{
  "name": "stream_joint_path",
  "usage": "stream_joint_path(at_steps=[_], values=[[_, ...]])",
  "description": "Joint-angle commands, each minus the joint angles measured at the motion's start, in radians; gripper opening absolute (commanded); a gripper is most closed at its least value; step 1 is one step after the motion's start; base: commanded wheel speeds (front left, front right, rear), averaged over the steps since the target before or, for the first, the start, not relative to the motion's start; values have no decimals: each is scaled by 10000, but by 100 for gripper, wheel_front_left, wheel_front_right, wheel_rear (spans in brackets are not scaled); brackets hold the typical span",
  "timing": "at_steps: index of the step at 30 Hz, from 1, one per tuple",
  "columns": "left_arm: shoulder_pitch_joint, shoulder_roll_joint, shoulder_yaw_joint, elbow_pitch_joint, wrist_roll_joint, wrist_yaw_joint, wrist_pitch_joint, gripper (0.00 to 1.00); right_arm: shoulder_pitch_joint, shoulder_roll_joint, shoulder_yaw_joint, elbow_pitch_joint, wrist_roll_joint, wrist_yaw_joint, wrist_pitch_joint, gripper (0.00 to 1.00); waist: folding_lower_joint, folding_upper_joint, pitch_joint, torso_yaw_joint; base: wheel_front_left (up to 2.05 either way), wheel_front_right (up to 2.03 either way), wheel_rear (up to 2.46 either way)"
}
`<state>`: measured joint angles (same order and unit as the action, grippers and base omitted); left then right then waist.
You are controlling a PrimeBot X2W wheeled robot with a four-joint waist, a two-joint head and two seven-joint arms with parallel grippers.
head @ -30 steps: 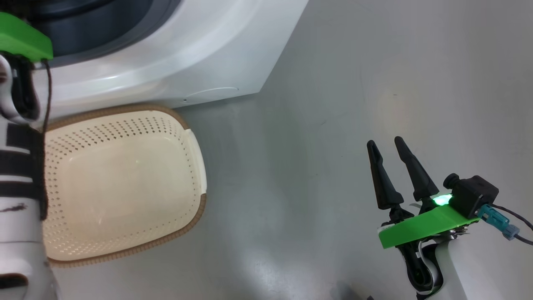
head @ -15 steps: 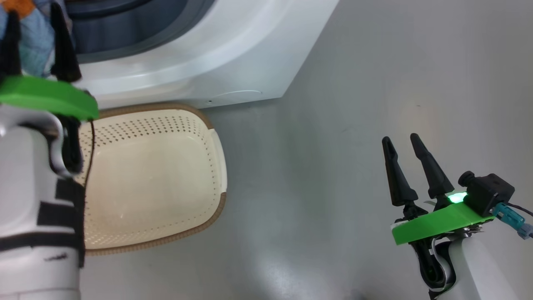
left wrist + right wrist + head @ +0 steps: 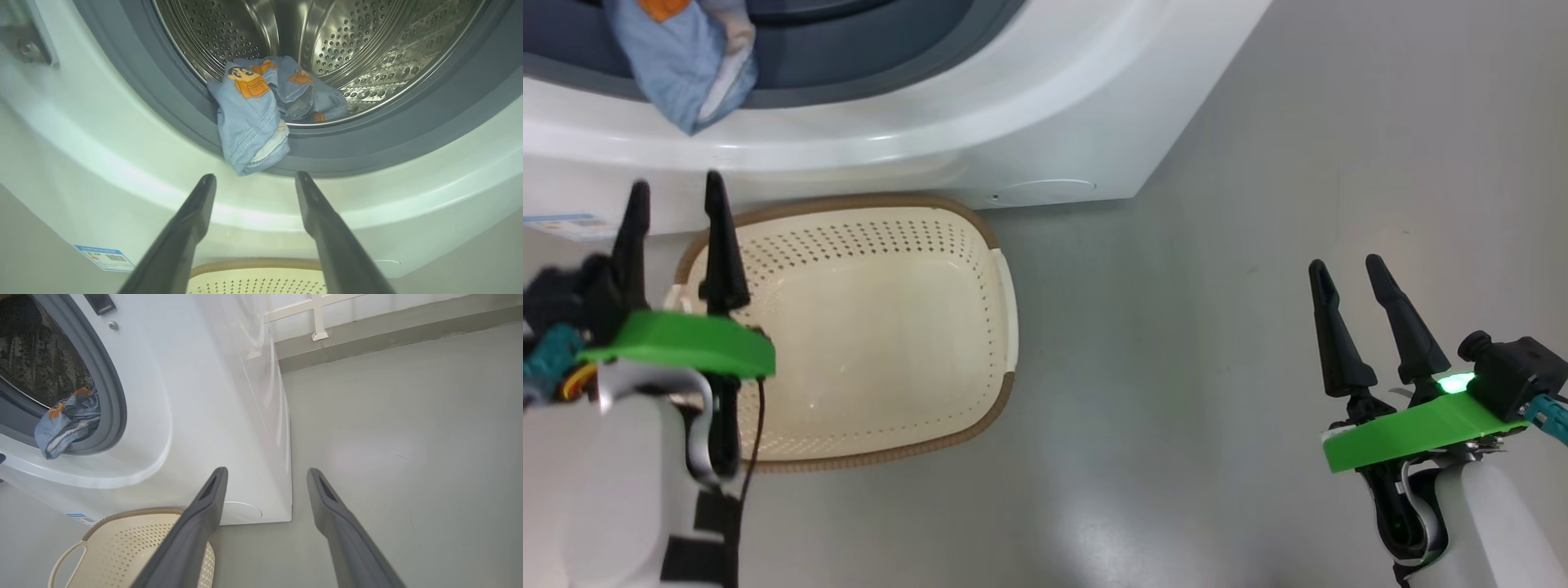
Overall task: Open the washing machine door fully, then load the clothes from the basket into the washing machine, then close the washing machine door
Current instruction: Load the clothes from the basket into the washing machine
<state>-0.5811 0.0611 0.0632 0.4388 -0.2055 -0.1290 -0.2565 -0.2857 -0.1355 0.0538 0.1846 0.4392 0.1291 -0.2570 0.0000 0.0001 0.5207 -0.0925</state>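
The white washing machine (image 3: 980,131) stands with its mouth uncovered; its door is out of view. Light blue clothes (image 3: 261,110) lie in the steel drum, one end draped over the blue-grey gasket (image 3: 367,143) and hanging at the mouth's lower rim; the same clothes (image 3: 686,57) (image 3: 67,424) show in the head and right wrist views. The cream basket (image 3: 980,327) (image 3: 122,547) sits on the floor before the machine with nothing in it. My left gripper (image 3: 676,192) (image 3: 255,177) is open over the basket's left rim, below the clothes. My right gripper (image 3: 1346,265) (image 3: 265,471) is open over bare floor to the right.
Grey floor (image 3: 1217,245) stretches right of the machine. A small blue label (image 3: 560,224) sits low on the machine's front. A white wall base with a frame (image 3: 318,318) runs behind the machine.
My left gripper has drawn back from the drum mouth to above the basket's rim, leaving the clothes hanging there. The head camera has shifted, so the whole scene sits further right.
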Motion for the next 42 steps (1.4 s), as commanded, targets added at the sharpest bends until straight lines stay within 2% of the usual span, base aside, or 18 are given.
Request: stream_joint_path(at_steps=[1,17,24,34,42], values=[[443,212,342,-432,32,-17,-53,100,258,-102,166,-244,-99,16,-48,100,0,-1,-63,138,0,0,0],[3297,-96,608,-2301,-95,-17,-53,100,659,-634,298,-98,-163,16,-48,100,0,-1,-489,813,0,0,0],[4166,-105,540,-2680,-665,84,-53,100,794,-732,373,-39,-159,16,-48,100,0,-1,-675,942,0,0,0],[4258,-107,355,-2668,-832,181,-53,100,848,-819,411,-33,-144,16,-48,100,0,-1,-754,1041,0,0,0],[3523,-108,169,-2319,-793,120,-53,100,706,-784,459,-101,-177,16,-48,100,0,-1,-512,1072,0,0,0]])
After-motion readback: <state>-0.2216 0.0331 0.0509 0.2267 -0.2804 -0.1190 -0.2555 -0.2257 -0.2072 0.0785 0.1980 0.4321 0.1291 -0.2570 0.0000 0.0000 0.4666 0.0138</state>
